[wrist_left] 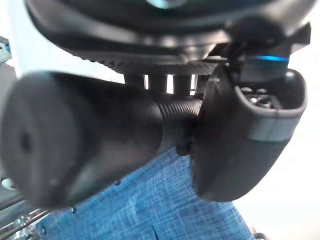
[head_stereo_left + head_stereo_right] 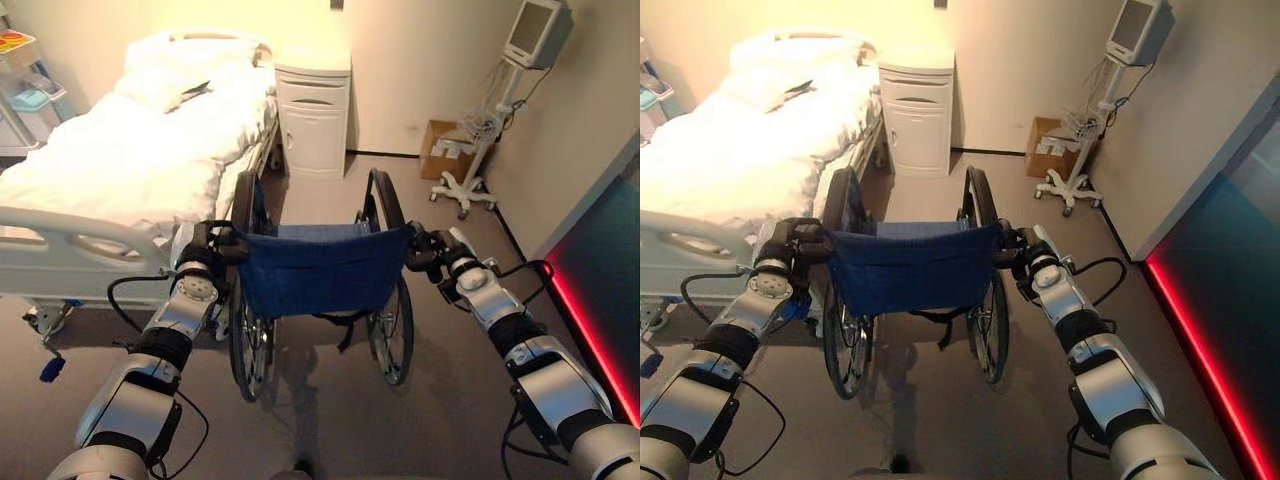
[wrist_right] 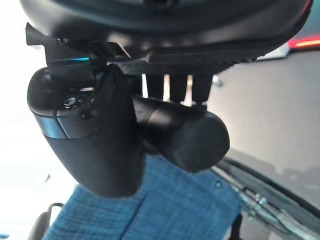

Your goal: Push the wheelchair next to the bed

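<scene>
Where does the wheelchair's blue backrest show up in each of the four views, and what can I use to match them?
Left eye view: the blue backrest hangs mid-picture between the two hands.
Right eye view: same, slightly left of centre.
Left wrist view: blue fabric past the left hand curled on the push handle.
Right wrist view: blue fabric past the right hand.
Shared landmark: the blue backrest itself.

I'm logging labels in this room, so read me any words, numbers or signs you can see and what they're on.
No text can be read.
Monitor: screen too blurred to read.
Box: no legible print.
Cabinet, bed and wheelchair: no markings show.
</scene>
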